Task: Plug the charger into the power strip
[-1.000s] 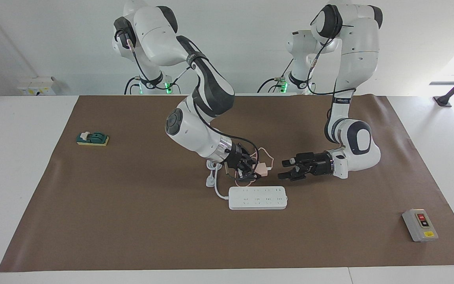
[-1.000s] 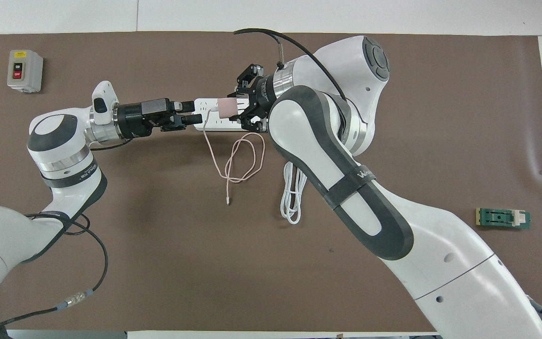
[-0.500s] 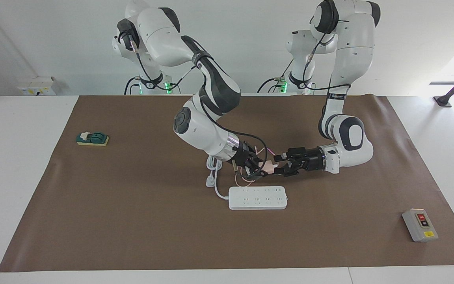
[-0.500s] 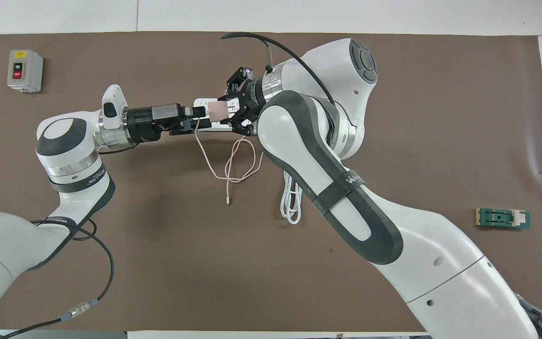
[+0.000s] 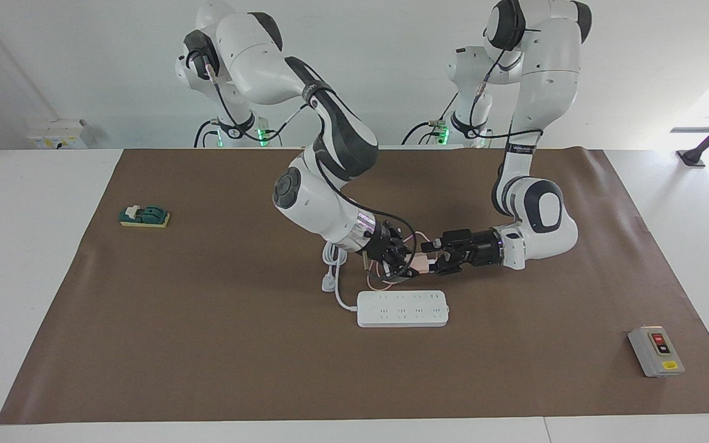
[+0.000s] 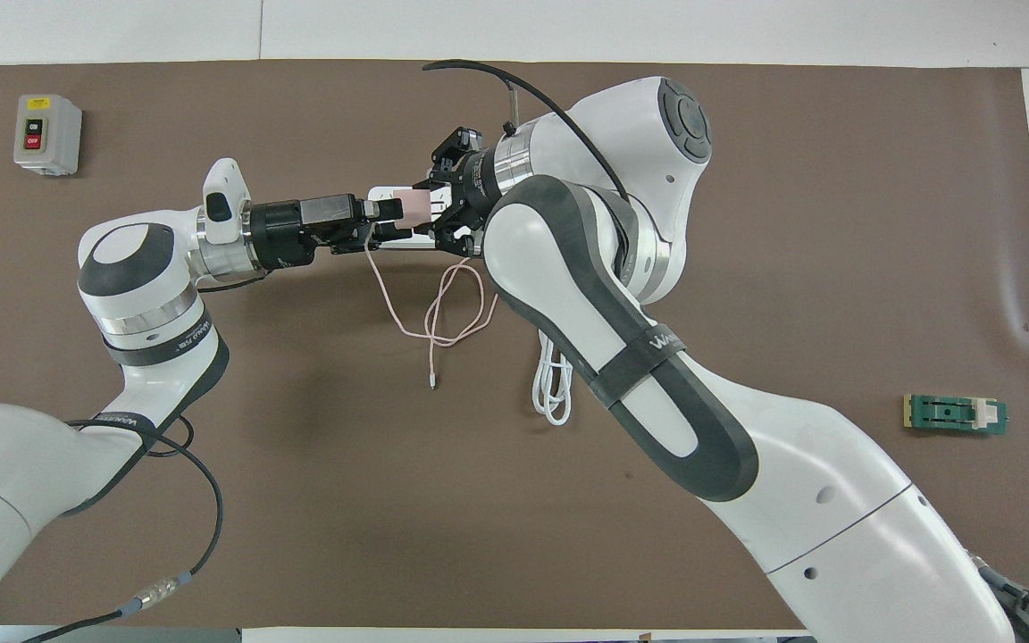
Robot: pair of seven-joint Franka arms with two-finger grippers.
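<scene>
Fingers of the right gripper (image 5: 408, 261) are closed on the charger (image 5: 420, 263), which hangs in the air over the mat, at 12 o'clock from the power strip (image 5: 402, 308) in the facing view. The left gripper (image 5: 432, 258) meets it from 3 o'clock with its fingers spread, one on either side of the charger's free end. I judge the step to be a handover. To do it well, I close the left gripper squarely on the cube's flat faces, confirm the hold, and only then release the right gripper. The prongs must be kept clear of both grippers and turned toward the sockets.

In the overhead view, the charger (image 6: 409, 207) sits between the left gripper (image 6: 378, 223) at 9 o'clock and the right gripper (image 6: 439, 207) at 3 o'clock, directly over the power strip (image 6: 407, 238). Its pink cable (image 6: 443, 308) trails toward 6 o'clock in loose loops beside the strip's coiled white cord (image 6: 552, 384). I watch that cable for snagging.

The surface is a flat brown mat (image 5: 207, 344) on a white table (image 5: 22, 277). A grey switch box (image 5: 656, 351) lies at 4 o'clock from the strip in the facing view and a green block (image 5: 144, 216) at 10 o'clock, both well apart from the work. A plain white wall closes the room.
</scene>
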